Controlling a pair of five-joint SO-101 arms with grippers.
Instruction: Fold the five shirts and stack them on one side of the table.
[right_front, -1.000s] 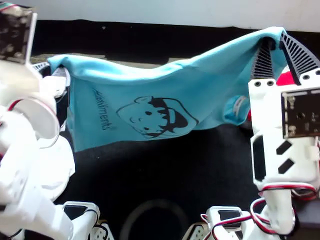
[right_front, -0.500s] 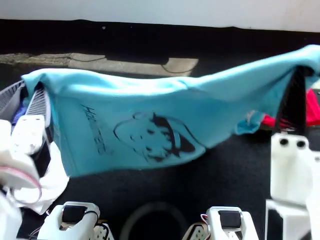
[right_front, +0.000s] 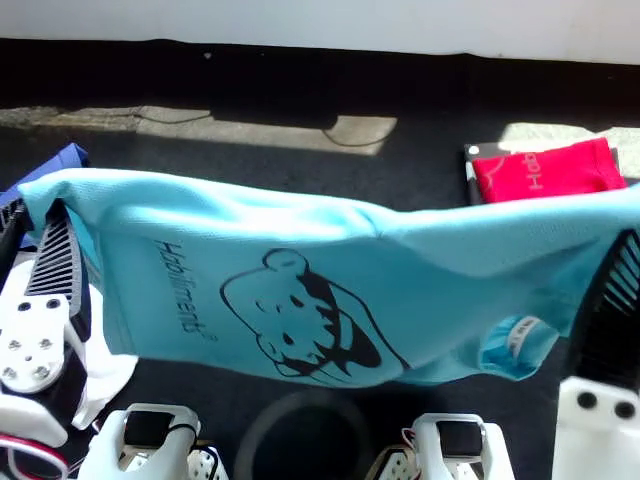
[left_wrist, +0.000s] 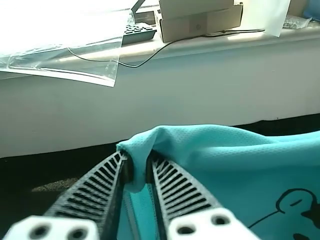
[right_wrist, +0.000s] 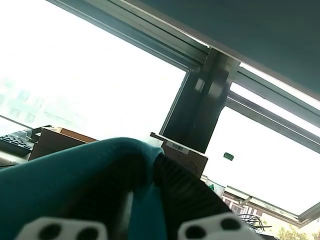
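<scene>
A turquoise shirt (right_front: 330, 270) with a black cartoon print hangs stretched in the air between both arms, print facing the camera. My left gripper (right_front: 42, 222) is shut on the shirt's left corner; in the left wrist view the cloth (left_wrist: 200, 150) bunches between its ribbed fingers (left_wrist: 172, 187). My right gripper (right_front: 625, 250) is shut on the shirt's right corner, and the cloth (right_wrist: 75, 170) drapes over its fingers (right_wrist: 175, 185). A folded red shirt (right_front: 545, 170) lies at the back right of the table.
A blue garment (right_front: 50, 165) peeks out at the far left behind the shirt. White cloth (right_front: 105, 365) lies under the left arm. The dark table (right_front: 300, 100) runs to a white wall at the back. Both arm bases (right_front: 150, 435) stand at the near edge.
Both grippers drew back toward the near edge and spread apart, carrying the turquoise shirt with them. The red shirt at the back right came into view.
</scene>
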